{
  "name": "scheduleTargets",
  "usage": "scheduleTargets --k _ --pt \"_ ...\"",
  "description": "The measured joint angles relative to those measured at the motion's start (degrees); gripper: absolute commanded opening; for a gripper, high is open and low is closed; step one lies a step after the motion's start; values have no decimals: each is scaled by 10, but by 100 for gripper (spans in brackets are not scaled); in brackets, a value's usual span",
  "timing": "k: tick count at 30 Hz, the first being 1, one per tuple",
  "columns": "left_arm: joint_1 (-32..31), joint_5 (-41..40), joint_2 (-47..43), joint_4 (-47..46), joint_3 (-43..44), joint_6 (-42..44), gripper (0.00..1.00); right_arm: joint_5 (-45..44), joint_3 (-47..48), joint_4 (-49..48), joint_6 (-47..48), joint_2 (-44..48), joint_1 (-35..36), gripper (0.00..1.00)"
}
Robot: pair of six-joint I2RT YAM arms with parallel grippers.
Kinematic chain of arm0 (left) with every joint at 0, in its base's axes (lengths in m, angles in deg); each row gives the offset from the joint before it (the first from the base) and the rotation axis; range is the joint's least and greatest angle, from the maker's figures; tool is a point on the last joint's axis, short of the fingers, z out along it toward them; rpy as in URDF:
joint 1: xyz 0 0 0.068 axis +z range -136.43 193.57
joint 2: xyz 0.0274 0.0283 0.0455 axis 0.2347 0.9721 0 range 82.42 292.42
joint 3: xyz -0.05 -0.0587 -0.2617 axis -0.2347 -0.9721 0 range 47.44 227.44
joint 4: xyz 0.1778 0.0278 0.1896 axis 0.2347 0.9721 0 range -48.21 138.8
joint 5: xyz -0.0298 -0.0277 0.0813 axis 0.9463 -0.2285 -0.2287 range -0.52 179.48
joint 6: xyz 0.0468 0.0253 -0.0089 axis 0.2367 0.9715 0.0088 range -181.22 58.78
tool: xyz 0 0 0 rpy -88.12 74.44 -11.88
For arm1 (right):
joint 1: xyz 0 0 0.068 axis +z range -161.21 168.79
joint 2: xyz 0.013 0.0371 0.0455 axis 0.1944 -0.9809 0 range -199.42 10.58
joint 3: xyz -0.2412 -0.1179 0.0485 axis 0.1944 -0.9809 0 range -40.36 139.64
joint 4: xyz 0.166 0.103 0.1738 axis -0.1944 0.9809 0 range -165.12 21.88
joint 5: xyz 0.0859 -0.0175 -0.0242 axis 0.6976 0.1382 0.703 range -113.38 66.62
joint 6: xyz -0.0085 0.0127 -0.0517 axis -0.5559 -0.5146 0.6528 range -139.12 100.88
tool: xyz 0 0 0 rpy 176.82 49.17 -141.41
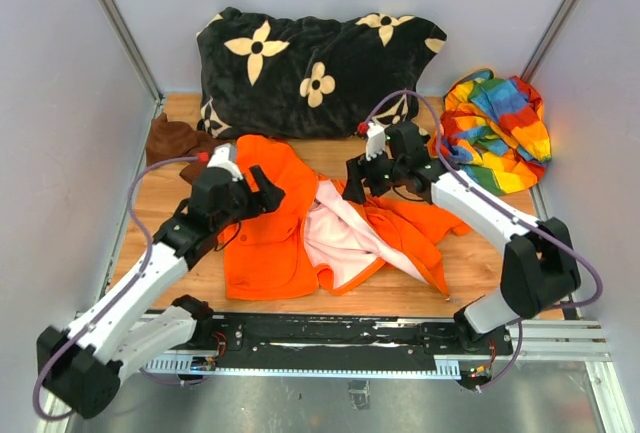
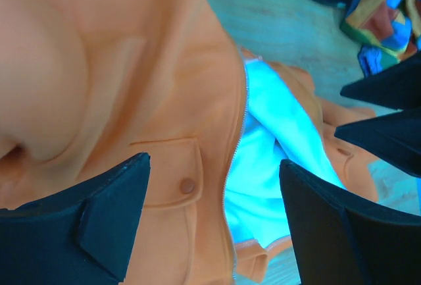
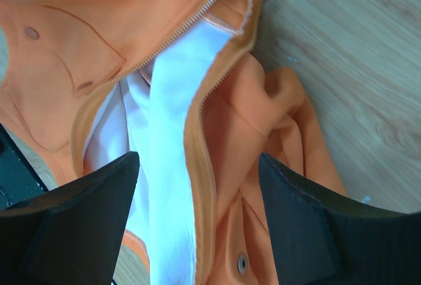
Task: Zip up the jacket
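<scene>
Left arm and right arm: white link shells, black joints, black bases. Purple-grey cable loops along each. Fingers black, wedge-shaped, matte.

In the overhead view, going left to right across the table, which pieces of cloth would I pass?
Dark brown cloth → orange jacket → rainbow-striped cloth

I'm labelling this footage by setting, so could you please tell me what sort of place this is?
Probably a robot test cell, not a home: plain pale walls box in a wooden table, and the left arm and right arm are bolted to a metal rail at its near edge.
</scene>
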Motion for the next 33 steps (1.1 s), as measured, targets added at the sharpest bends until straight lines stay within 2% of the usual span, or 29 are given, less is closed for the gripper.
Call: scheduleTargets --k 6,10,14,21,29,33 --pt "-12 75 129 -77 -1 9 84 17 64 6 12 -84 20 59" --pt "-14 92 179 -120 -21 10 84 20 94 11 19 -133 27 35" --pt "-14 94 201 -150 -79 7 84 9 113 26 28 -169 27 3" --pt "-15 90 183 -196 -179 -18 85 -70 153 65 52 -171 27 1" --pt "-15 72 113 -212 -234 -41 85 -303 247 103 99 -109 25 1" --pt "-15 61 83 -201 -249 -47 85 -415 271 85 115 -63 13 1"
